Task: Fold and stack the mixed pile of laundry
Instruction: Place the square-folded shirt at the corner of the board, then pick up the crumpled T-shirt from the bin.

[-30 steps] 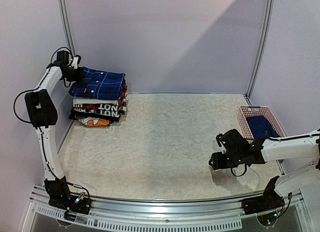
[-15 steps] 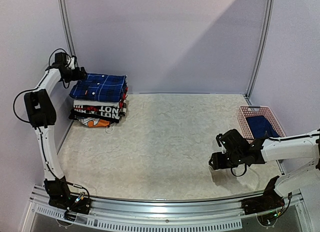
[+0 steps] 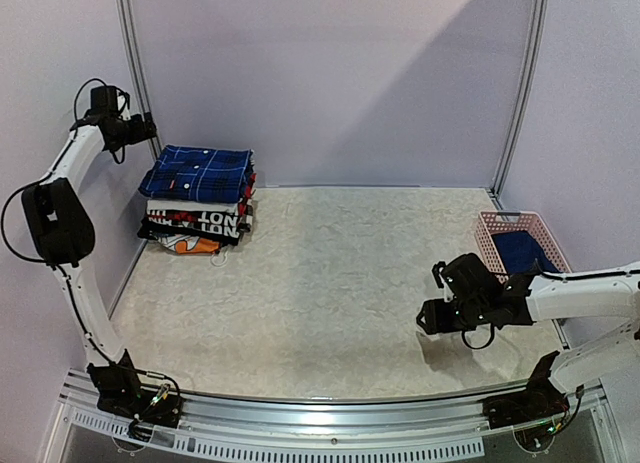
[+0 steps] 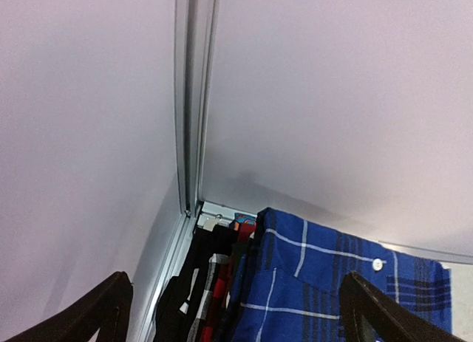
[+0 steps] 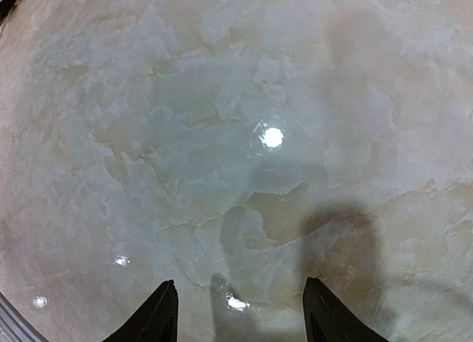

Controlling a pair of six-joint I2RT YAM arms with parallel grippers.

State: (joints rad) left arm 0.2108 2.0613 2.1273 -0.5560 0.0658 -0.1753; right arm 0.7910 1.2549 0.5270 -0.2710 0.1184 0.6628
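Left gripper [image 3: 143, 130] was up in the far left corner, and I saw its fingers [image 4: 103, 309] spread wide with nothing between them. It was holding nothing at all. The plaid shirt [image 3: 200, 172] lay folded just below that gripper and a little to its right, apart from it, sitting on top of the stack of folded garments [image 3: 195, 223]. On the left wrist view the shirt [image 4: 318, 283] filled the lower frame under the open jaws, white lines and a small button showing, with the red, white and black folds of the stack just left of it against the corner post [image 4: 194, 98].

Over to the right gripper [image 3: 428, 318]: I had it low above the table [image 3: 330, 283], jaws partly apart and empty, bare marbled surface and its own shadow under the fingertips [image 5: 164, 305]. The navy T-shirt [image 3: 520, 253] sat in the pink basket [image 3: 500, 219], off to that gripper's right and farther from the arm bases, well apart from it. I couldn't make out any print on it from up there.
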